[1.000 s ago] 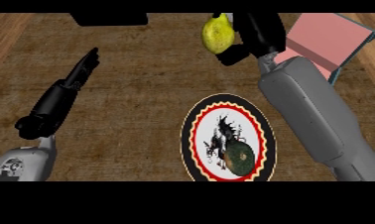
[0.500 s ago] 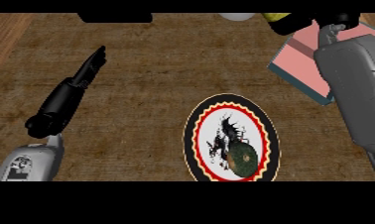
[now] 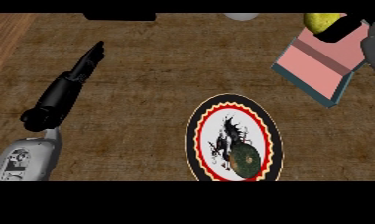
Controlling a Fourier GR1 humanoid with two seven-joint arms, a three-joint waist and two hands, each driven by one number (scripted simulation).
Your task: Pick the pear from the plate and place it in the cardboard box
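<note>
The yellow pear (image 3: 321,21) is at the top right, just beyond the far corner of the cardboard box (image 3: 316,63), whose inside looks pink with teal-grey walls. My right hand (image 3: 345,28) is curled round the pear and hides its right side; most of that arm is out of view. The round plate (image 3: 234,141), with a red and black rim, lies at the lower middle with a dark green round thing (image 3: 244,159) on it. At the left my left hand (image 3: 70,85) rests open on the counter, fingers straight and pointing away.
A white rounded object (image 3: 242,16) and a dark flat object (image 3: 119,16) sit at the counter's far edge. Brown counter top stretches between the left hand, the plate and the box.
My right hand has carried the pear to the right, from well beyond the plate to the box's far corner. The left hand has stayed put.
</note>
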